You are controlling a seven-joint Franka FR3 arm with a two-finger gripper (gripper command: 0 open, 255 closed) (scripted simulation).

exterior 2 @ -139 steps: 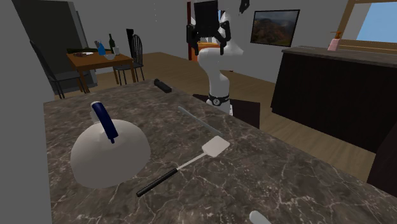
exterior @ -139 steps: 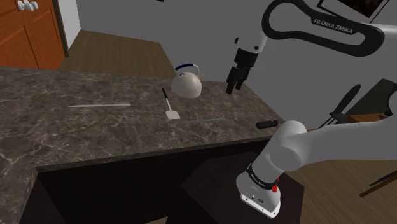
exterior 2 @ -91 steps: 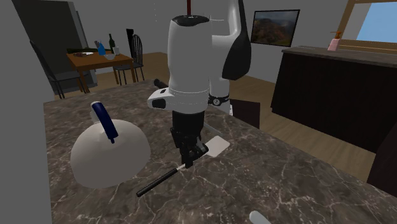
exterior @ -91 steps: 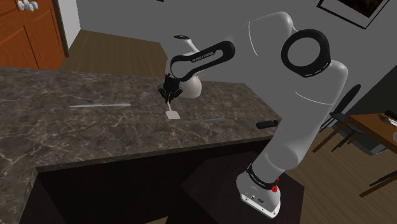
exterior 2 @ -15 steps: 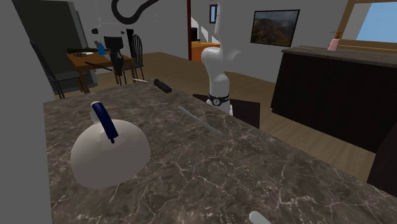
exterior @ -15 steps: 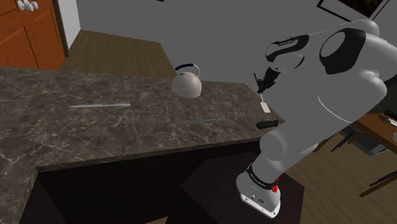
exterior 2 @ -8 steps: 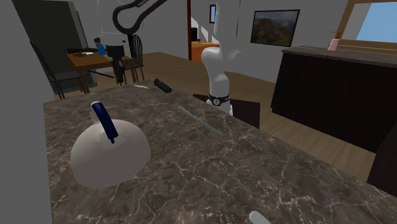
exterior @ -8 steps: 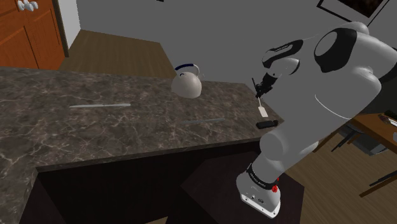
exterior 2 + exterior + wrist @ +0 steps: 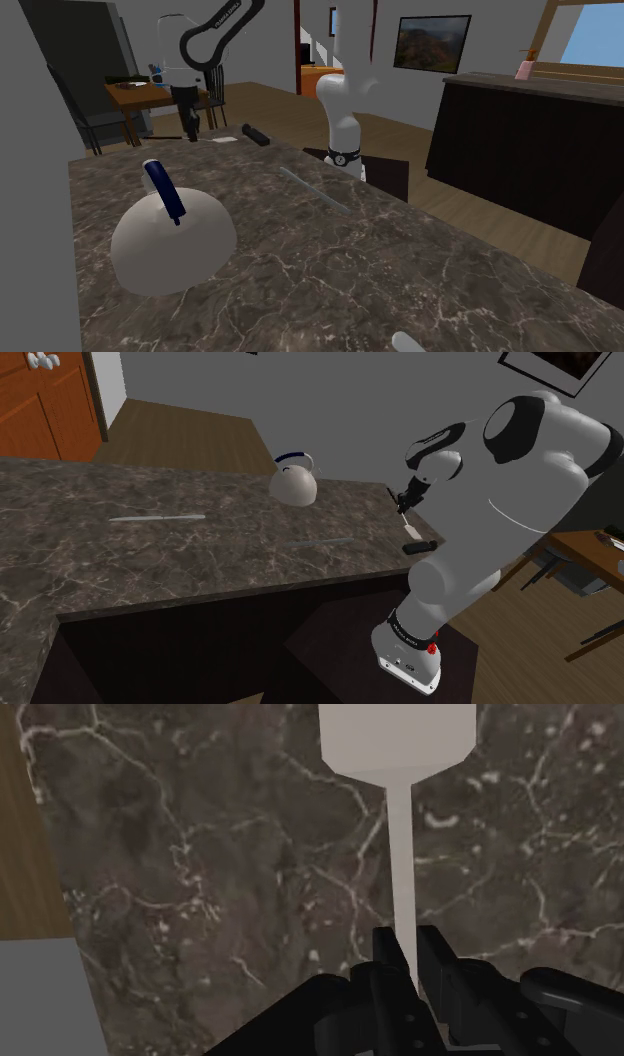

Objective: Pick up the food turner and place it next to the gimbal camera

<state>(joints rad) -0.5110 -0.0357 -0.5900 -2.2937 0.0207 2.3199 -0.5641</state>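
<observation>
1. My pincer (image 9: 408,966) is clamped on the turner (image 9: 396,744). In the wrist view the two black fingers (image 9: 384,966) press its thin pale neck from both sides, some way below the flat blade.
2. There the blade points away from the pincer and lies over the dark marbled worktop (image 9: 200,854). A strip of wooden floor shows beside the worktop's edge.
3. In the shoulder view the pincer (image 9: 403,505) is at the right end of the worktop (image 9: 150,562). The turner (image 9: 409,529) hangs slanted from it, blade lowest, just above the black camera (image 9: 420,545).
4. In the second exterior view the pincer (image 9: 190,126) is at the far end of the worktop (image 9: 400,260). The pale blade of the turner (image 9: 226,140) is low there, just beside the camera (image 9: 255,134).
5. I cannot tell whether the blade touches the worktop.
6. A white kettle (image 9: 293,483) with a blue handle stands well apart from the pincer; in the second exterior view the kettle (image 9: 170,245) is close to the lens.
7. A thin grey rod (image 9: 322,540) lies flat on the worktop, between the kettle and the camera.
</observation>
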